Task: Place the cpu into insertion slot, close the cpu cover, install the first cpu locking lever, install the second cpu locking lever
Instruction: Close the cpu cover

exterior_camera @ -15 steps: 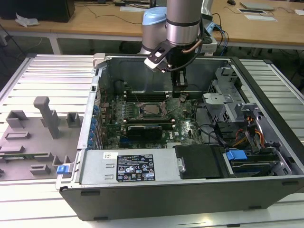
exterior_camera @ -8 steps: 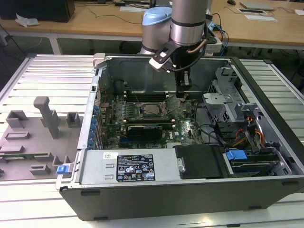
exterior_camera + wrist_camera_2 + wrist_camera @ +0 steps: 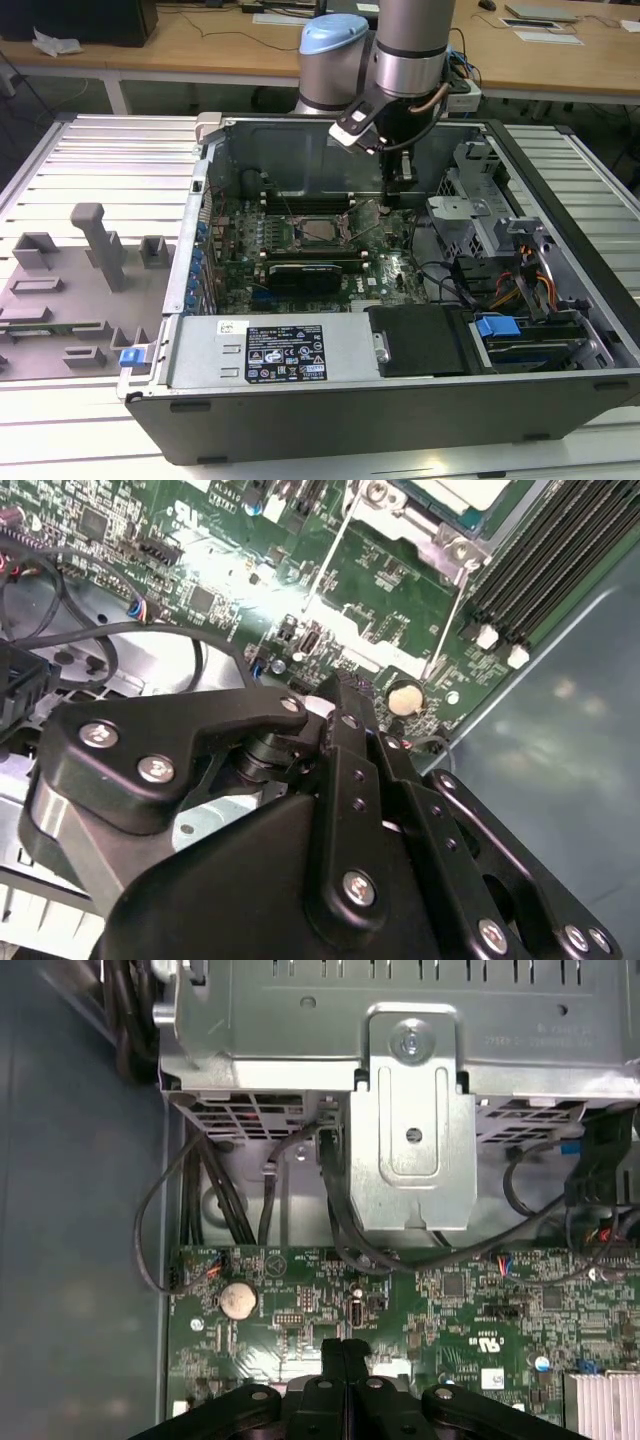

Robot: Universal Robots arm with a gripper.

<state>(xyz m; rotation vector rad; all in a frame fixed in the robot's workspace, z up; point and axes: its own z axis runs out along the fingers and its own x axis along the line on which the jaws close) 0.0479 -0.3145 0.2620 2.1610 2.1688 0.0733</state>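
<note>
Silvery metal of the cpu (image 3: 322,232) is seen seated in the insertion slot (image 3: 299,236). The tool (image 3: 342,1348) is held closed on nothing, low over the green motherboard (image 3: 450,1300), to the exterior view's right of that slot.

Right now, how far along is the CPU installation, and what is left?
The cpu looks seated, with the cpu cover apparently down over it. The claw is shut, nothing visible in it, low over the motherboard. Left: both locking levers seem to stand free, not latched.
</note>
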